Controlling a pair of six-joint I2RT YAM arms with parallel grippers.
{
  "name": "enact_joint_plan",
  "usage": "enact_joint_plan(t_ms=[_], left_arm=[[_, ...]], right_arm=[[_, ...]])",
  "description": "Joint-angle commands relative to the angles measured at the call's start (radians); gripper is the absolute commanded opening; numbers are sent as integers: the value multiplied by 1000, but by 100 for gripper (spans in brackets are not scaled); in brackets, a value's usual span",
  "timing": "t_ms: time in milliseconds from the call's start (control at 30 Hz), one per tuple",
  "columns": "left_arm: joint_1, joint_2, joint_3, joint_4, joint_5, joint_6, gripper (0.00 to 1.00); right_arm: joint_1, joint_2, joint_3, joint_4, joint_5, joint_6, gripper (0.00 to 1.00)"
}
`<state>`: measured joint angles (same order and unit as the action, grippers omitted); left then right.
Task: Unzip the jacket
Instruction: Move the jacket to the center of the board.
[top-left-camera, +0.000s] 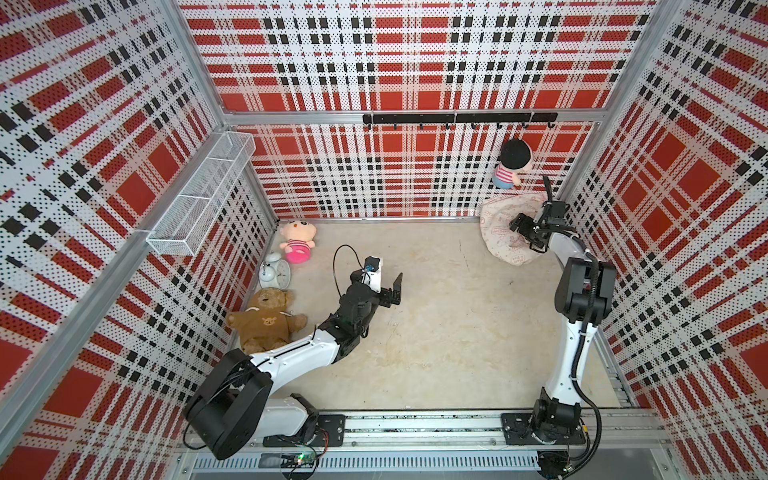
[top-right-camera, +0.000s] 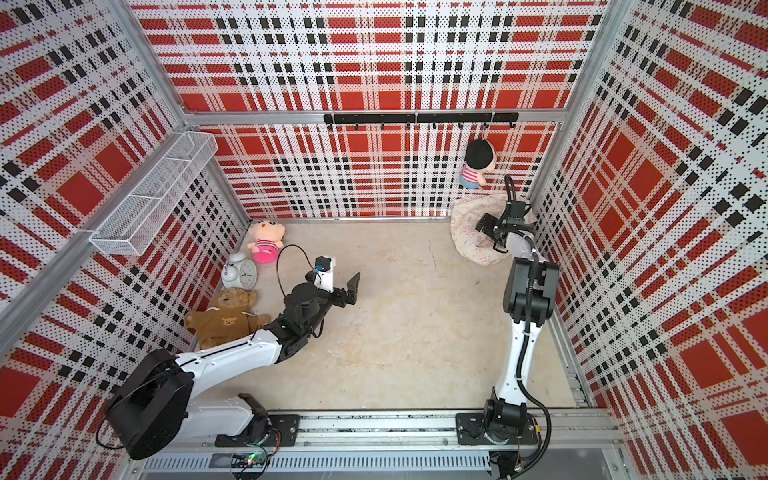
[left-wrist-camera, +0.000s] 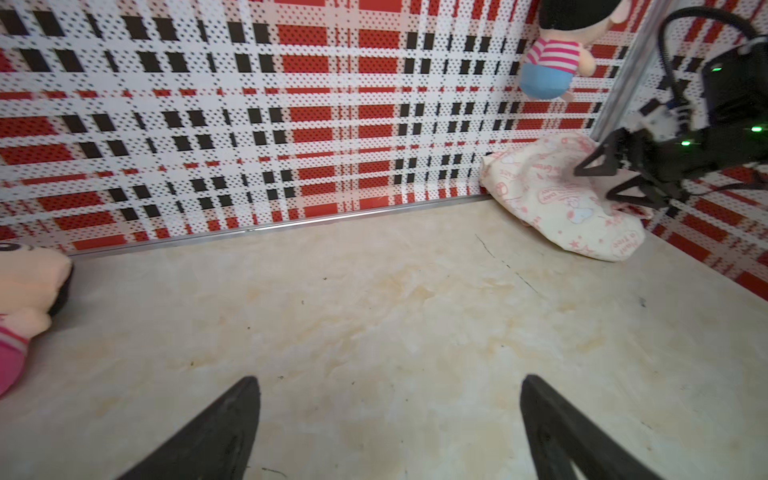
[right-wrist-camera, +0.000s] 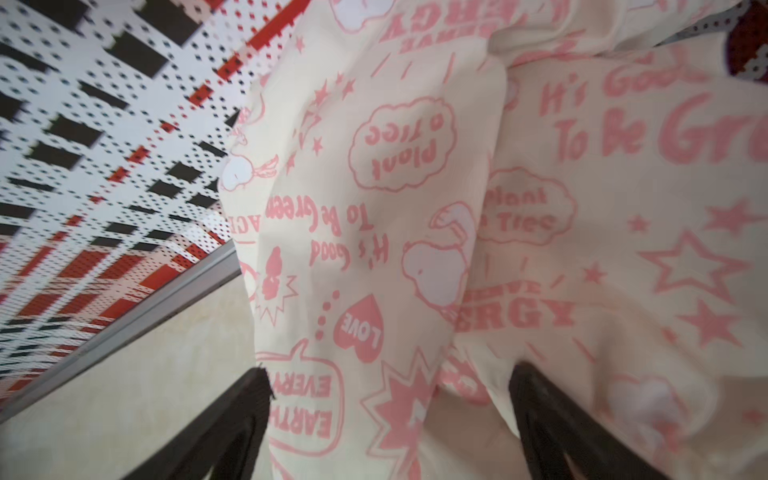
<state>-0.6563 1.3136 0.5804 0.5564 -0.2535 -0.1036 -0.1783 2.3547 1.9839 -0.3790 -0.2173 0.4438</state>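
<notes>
Jacket (right-wrist-camera: 374, 208), 1 only, bunches between 2 spread fingers (right-wrist-camera: 232, 415) of right gripper (right-wrist-camera: 389, 368).

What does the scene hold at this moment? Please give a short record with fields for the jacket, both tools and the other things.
jacket: crumpled heap in the far right corner; zipper not visible
right tool: open, jaws either side of a jacket fold
left tool: open, above bare floor, holding nothing
other things: teddy bear, alarm clock, pink doll along the left side; striped doll hung at the back
</notes>
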Motion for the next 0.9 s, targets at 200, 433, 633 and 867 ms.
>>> enact_joint_plan(t_ms=[200, 433, 633, 867], left_arm=[[-36, 39, 71, -65, 100, -37, 98], [-40, 48, 95, -64, 25, -98, 98], [-37, 0, 105, -64, 38, -114, 100], [-21, -159, 30, -62, 61, -146, 98]], right_arm=[[39, 164, 240, -214, 85, -104, 51], [113, -28, 17, -171, 78, -130, 0], [355, -358, -282, -160, 452, -268, 0], [687, -467, -384, -263, 597, -210, 12]])
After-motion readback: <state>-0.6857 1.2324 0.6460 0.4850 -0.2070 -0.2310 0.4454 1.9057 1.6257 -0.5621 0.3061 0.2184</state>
